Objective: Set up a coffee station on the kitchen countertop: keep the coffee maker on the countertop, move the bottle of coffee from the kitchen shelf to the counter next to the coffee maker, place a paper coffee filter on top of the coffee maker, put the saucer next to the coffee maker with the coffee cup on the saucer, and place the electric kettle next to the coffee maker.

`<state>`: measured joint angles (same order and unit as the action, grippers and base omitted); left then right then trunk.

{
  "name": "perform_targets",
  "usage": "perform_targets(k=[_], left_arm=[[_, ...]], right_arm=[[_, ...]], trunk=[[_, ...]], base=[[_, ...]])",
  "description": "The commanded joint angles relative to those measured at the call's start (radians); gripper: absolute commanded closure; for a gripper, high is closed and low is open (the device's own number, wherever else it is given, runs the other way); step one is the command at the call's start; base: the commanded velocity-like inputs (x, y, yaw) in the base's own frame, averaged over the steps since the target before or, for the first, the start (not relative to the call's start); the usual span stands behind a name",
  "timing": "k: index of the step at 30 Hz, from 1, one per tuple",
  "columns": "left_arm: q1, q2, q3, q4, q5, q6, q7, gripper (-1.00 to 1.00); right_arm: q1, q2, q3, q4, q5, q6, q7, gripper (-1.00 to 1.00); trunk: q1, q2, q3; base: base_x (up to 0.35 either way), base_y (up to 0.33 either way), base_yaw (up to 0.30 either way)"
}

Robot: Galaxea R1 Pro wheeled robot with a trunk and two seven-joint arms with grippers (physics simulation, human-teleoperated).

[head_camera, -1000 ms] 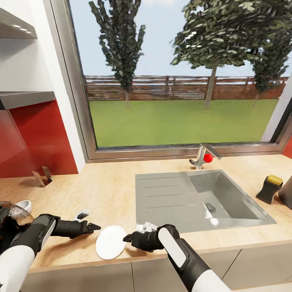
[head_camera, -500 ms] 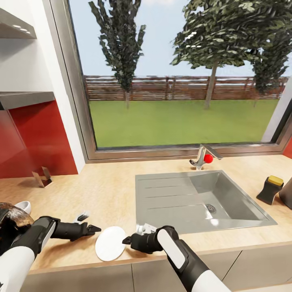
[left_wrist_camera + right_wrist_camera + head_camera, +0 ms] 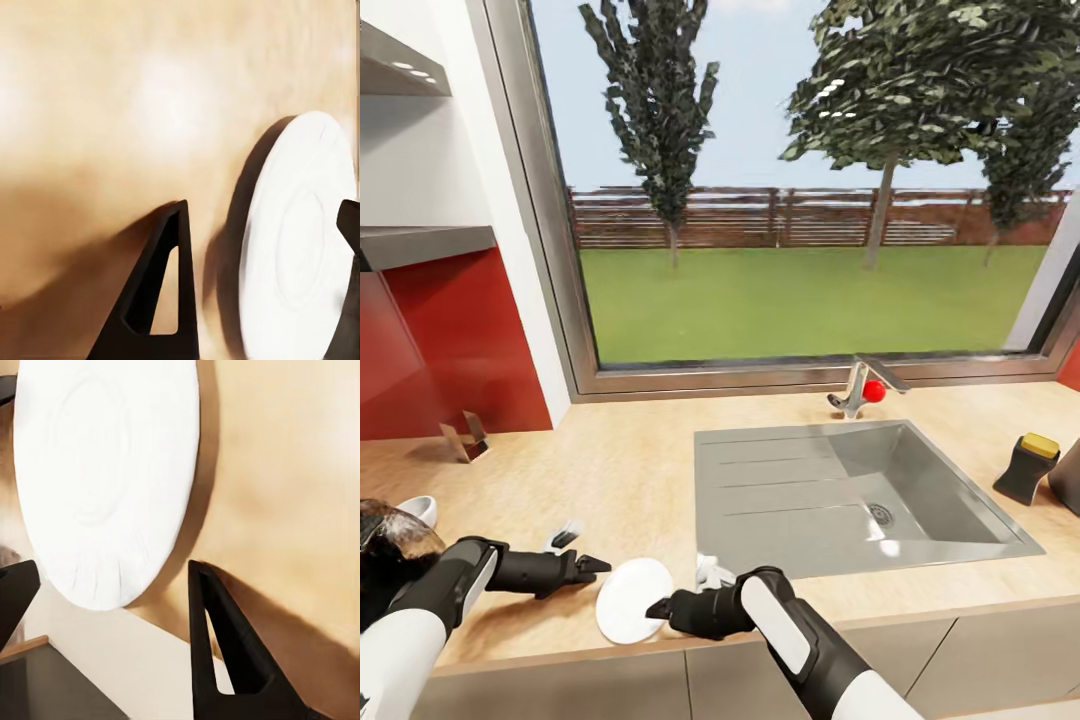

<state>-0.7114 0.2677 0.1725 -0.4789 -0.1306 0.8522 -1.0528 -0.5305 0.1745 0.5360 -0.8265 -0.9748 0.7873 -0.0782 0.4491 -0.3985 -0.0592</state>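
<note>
saucer hangs over countertop front edge at lower left, both grippers, left & right, spread open flanking it.

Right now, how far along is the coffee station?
Early. Looks done: the bottle of coffee stands on the countertop at far right. In hand: the open right gripper is at the saucer by the counter's front edge, not clamped; the left gripper hovers beside it. A white cup-like thing sits far left. The rest isn't confirmed.
</note>
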Motion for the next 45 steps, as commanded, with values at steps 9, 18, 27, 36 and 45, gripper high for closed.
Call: perform_targets(k=[9,18,27,36,45], left_arm=[[0.0,-0.001,-0.004,0.006,-0.044,-0.002,-0.006,-1.0],[0.001,-0.004,-0.004,0.006,-0.044,-0.002,-0.005,-1.0],[0.025,-0.01,-0.004,0.006,-0.039,0.0,-0.047,-1.0],[0.027,-0.011,-0.005,0.006,-0.04,0.001,-0.113,-1.0],[0.027,-0.011,-0.01,0.005,-0.042,-0.001,-0.189,-1.0]], right_arm=[[0.0,0.0,0.007,0.006,0.005,0.006,-0.006,-1.0],[0.0,0.0,0.007,0.003,0.005,0.006,-0.006,-1.0],[0.0,0.0,0.007,0.003,0.005,0.006,-0.006,-1.0],[0.0,0.0,0.007,0.004,0.005,0.006,-0.006,-1.0],[0.0,0.0,0.007,0.006,0.005,0.006,-0.006,-1.0]], trunk=[[0.001,-0.001,-0.003],[0.001,-0.001,-0.003],[0.001,-0.001,-0.003],[0.001,-0.001,-0.003],[0.001,-0.001,-0.003]], base=[[0.02,0.1,0.0],[0.0,0.001,0.0],[0.0,0.0,0.0],[0.0,0.0,0.0],[0.0,0.0,0.0]])
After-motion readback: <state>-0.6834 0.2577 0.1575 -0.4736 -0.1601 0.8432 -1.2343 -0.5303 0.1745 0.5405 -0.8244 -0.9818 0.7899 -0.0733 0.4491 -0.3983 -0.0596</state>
